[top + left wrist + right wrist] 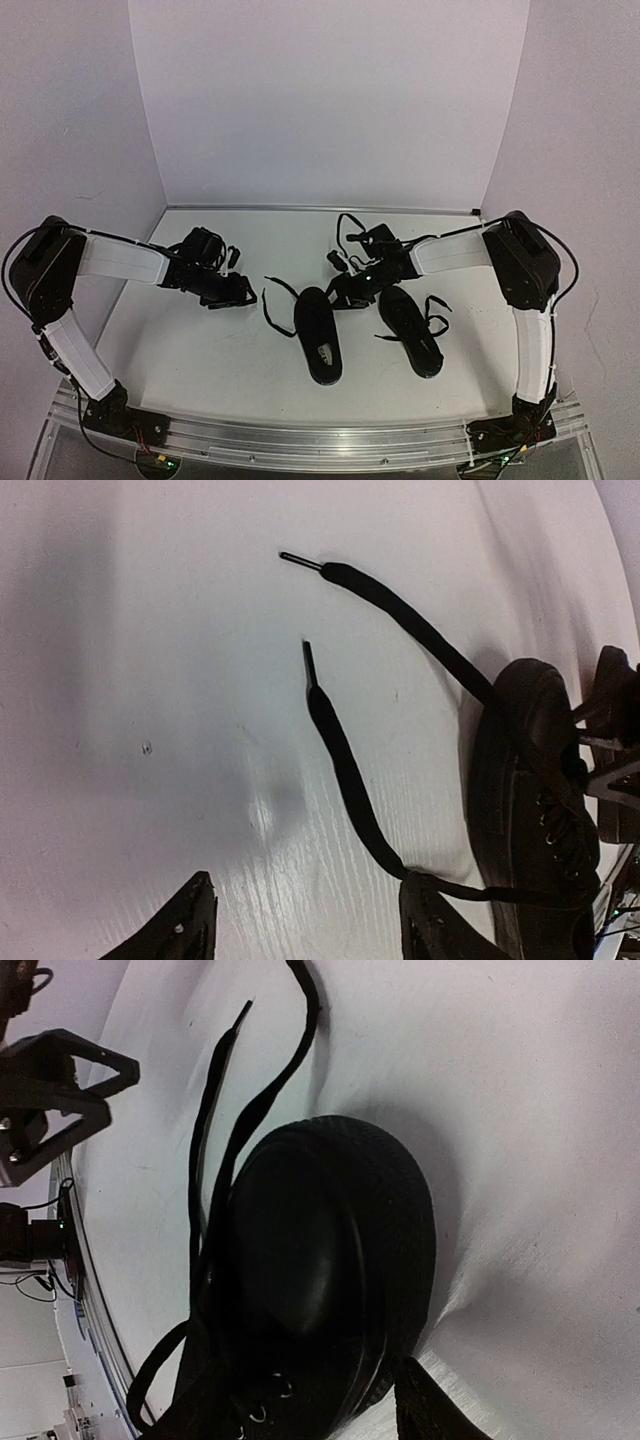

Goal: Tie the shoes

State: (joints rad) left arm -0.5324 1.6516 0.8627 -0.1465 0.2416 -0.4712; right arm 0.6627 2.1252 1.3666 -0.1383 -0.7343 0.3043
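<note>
Both shoes (318, 340) sit in the middle of the bench (200, 350), toes toward 12 o'clock. The one with the white label (326, 354) has its laces (345, 770) sprawled out toward 10. The left claw (310, 935) is wide open with nothing in it, one finger (430, 930) right beside a lace. The right claw (352, 288) is down at that shoe's toe, and I honestly can't tell if it's open or closed. The laces look thin, floppy and light, so I'd pinch just behind the stiff tips (309, 660).

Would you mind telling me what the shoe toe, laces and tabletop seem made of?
Toe: probably smooth leather or synthetic, with a dull sheen. Laces: flat woven fabric, matte, stiff tips. Tabletop: white, glossy, faint wood-grain texture, likely laminate.
</note>
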